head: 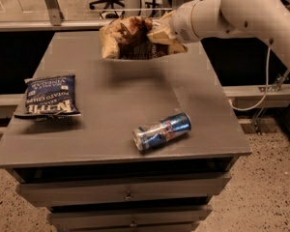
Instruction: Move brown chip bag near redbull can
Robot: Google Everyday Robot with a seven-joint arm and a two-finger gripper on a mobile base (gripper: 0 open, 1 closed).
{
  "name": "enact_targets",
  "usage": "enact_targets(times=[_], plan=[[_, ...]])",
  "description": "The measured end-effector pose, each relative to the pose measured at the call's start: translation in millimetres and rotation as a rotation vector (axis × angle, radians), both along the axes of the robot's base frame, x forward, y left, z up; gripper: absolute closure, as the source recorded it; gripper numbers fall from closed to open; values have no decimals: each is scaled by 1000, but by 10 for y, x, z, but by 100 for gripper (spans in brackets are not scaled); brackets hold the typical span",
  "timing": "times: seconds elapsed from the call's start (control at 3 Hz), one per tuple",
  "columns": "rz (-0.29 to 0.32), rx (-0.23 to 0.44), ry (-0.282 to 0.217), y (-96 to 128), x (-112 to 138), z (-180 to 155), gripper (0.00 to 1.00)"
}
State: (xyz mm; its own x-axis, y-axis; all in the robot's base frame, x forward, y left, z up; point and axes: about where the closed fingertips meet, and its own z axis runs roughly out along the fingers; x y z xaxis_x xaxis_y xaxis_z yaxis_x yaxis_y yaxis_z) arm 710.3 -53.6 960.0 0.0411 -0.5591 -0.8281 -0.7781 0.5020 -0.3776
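Gripper [160, 32] over far edge of tabletop [106, 105], fingers apparently clamped on brown chip bag [127, 38], held clear of surface. Redbull can [162, 130] lies near front edge, well apart. Carry and placement remain.

Dim, warm light from overhead — the jaws, gripping the brown chip bag [128, 40] above the far end of the counter [106, 110], cast a soft shadow beneath; the redbull can [162, 130] glints faintly.
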Motion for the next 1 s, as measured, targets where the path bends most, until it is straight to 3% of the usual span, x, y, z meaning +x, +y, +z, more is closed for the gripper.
enact_targets(times=[0.67,1.0], plan=[[211,-14,74,-157,-723,12,100],[331,-47,197,-264,-1092,-250,100]])
